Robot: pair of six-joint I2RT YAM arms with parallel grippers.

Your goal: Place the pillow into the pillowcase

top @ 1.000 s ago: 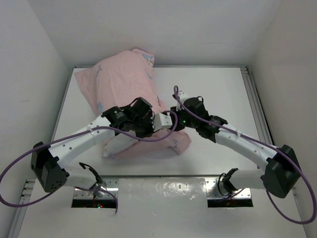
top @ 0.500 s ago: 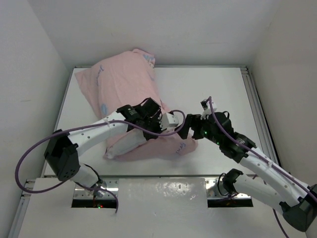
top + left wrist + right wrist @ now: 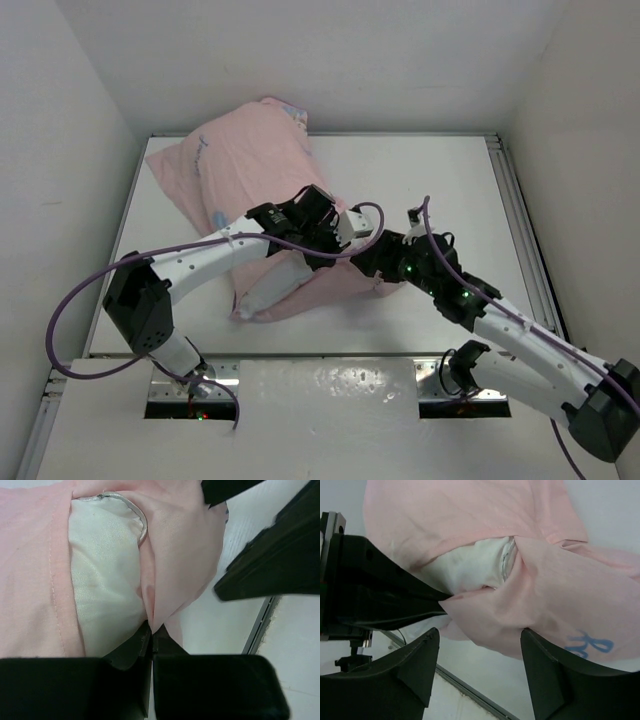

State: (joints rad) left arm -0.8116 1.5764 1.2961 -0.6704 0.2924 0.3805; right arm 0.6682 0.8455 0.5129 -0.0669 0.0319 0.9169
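The pillowcase, pale pink side out, lies from the far left toward the table's middle, bulging with the pillow inside. At its open end the white pillow shows through the mouth, its seamed edge visible. My left gripper is shut on a fold of the pillowcase hem, next to the pillow. My right gripper stands open just below the same hem, one fingertip touching the cloth. The white pillow peeks out above it. Both grippers meet at mid-table, left gripper and right gripper.
The white table is boxed in by white walls at the left, back and right. A metal rail runs along its right edge. A metal strip marks the near edge below my right gripper.
My right gripper let go of the cloth, opened wide and has partly narrowed, moving nearer and right. The left arm has dragged the pillowcase mouth to the right.
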